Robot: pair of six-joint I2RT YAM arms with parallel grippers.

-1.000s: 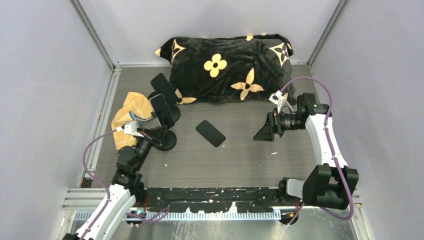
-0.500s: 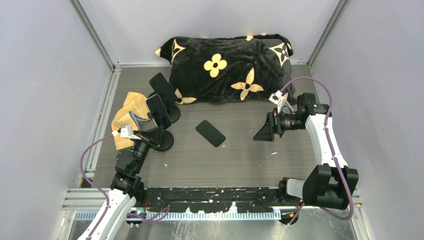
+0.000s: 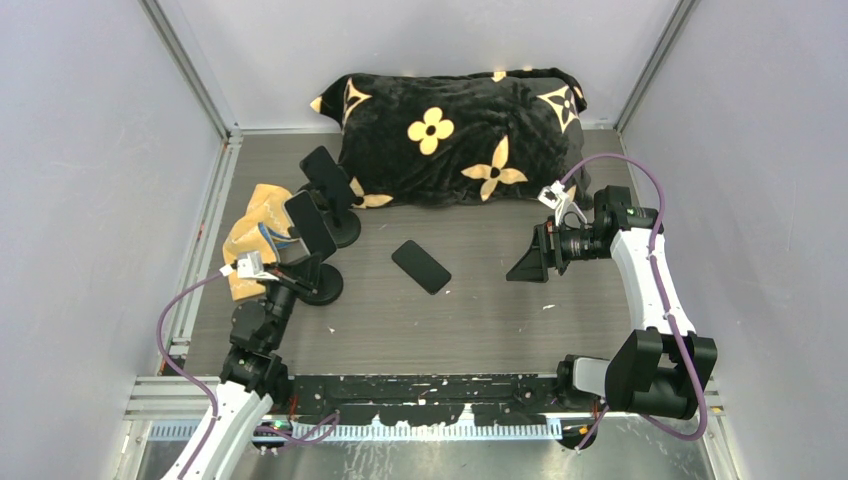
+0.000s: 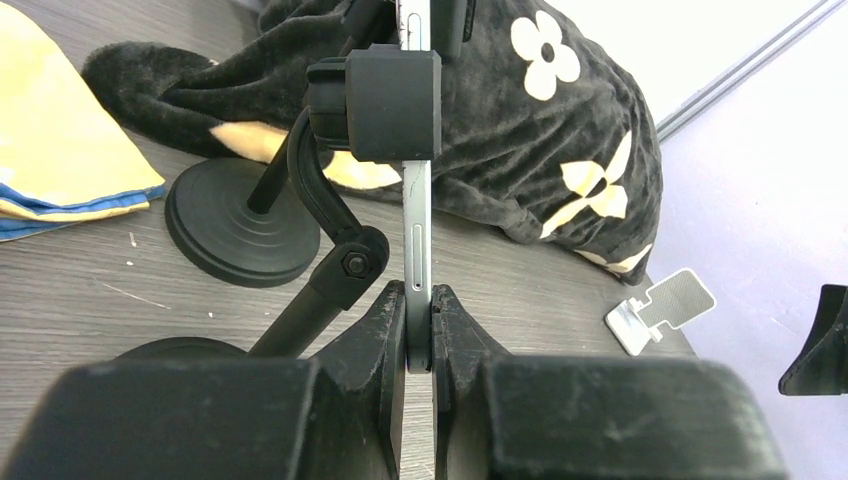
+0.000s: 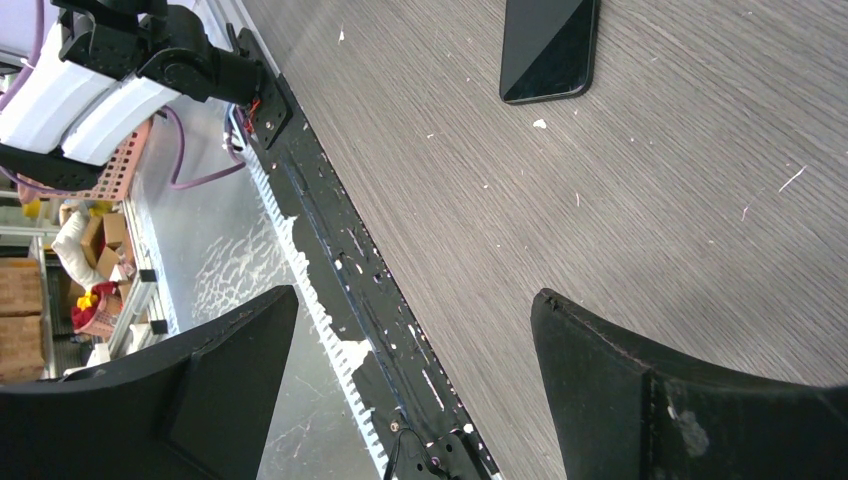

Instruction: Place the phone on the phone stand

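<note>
A dark phone (image 3: 310,225) stands on edge in the clamp (image 4: 385,100) of the near phone stand (image 3: 318,285). My left gripper (image 3: 298,272) is shut on that phone's lower end (image 4: 418,250), one finger on each face. A second stand (image 3: 340,228) behind it carries another phone (image 3: 323,172). A third phone (image 3: 421,266) lies flat in the middle of the table, also visible in the right wrist view (image 5: 548,45). My right gripper (image 3: 527,264) hovers open to the right of it, with nothing between its fingers (image 5: 230,370).
A black pillow (image 3: 450,135) with yellow flowers lies along the back, close behind the stands. A yellow cloth (image 3: 255,235) is bunched at the left edge beside the near stand. The black rail (image 5: 330,230) runs along the table's near edge.
My left arm has drawn back toward the near left, and the gripped phone with its stand has slid a little left with it. The right arm has not moved.
</note>
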